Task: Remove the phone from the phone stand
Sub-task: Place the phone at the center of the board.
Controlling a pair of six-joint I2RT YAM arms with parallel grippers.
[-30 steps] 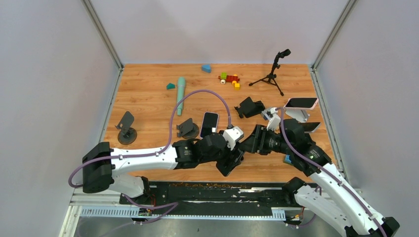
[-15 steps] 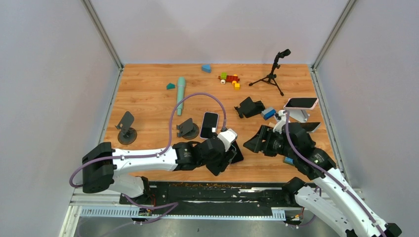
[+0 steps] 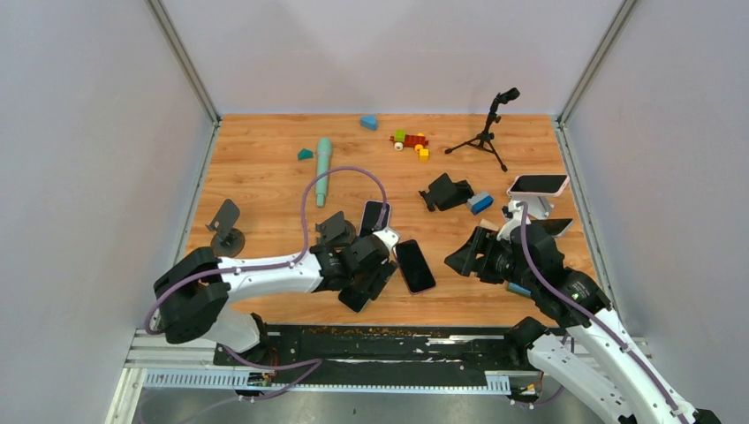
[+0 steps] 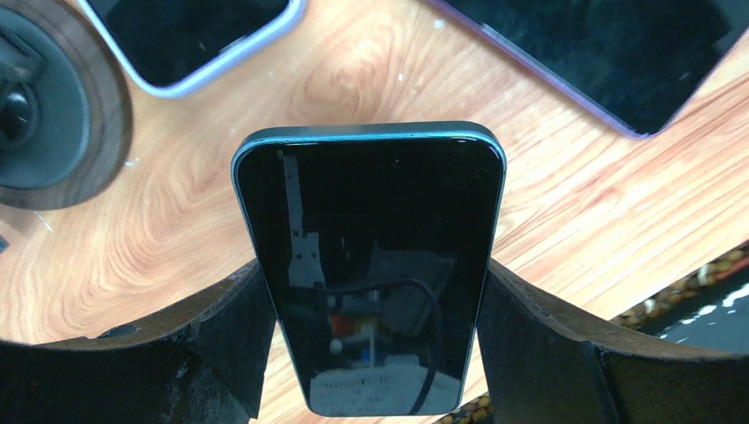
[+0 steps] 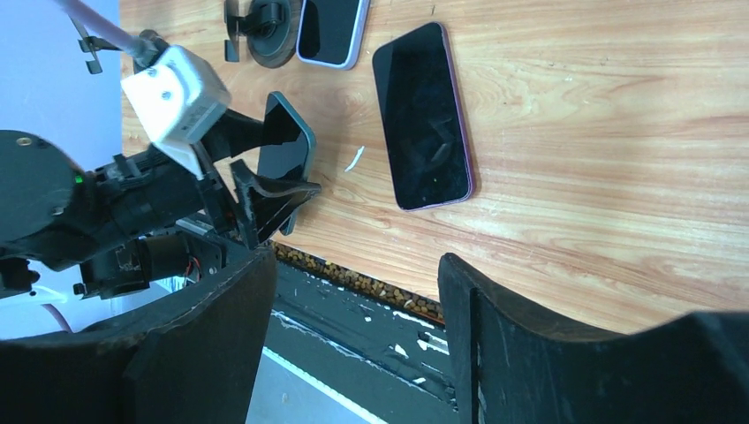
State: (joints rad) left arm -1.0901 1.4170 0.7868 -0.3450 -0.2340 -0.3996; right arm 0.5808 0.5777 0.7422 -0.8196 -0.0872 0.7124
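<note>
at 9 o'clock on the table (image 3: 265,168) an empty stand (image 3: 225,228) sits on its round foot. near 6 o'clock the left gripper (image 4: 371,300) is clamped on a dark phone (image 4: 369,238), its fingers pressing the 2 long edges, likely because the narrow width is what they can span. this phone is off any stand, tilted with its bottom end low over the table; whether it touches, i cannot tell. toward 12 from it are a round stand base (image 3: 336,230) and a pale-cased phone (image 3: 374,216). at its 2 o'clock a lilac-edged phone (image 3: 414,266) lies flat, so this looks like the spot for laying phones down. at 4 o'clock the right gripper (image 5: 353,322) hangs with fingers spread and nothing between them. at 3 o'clock a pink phone (image 3: 537,184) sits propped on a white stand (image 3: 533,206), probably the next to lift.
</note>
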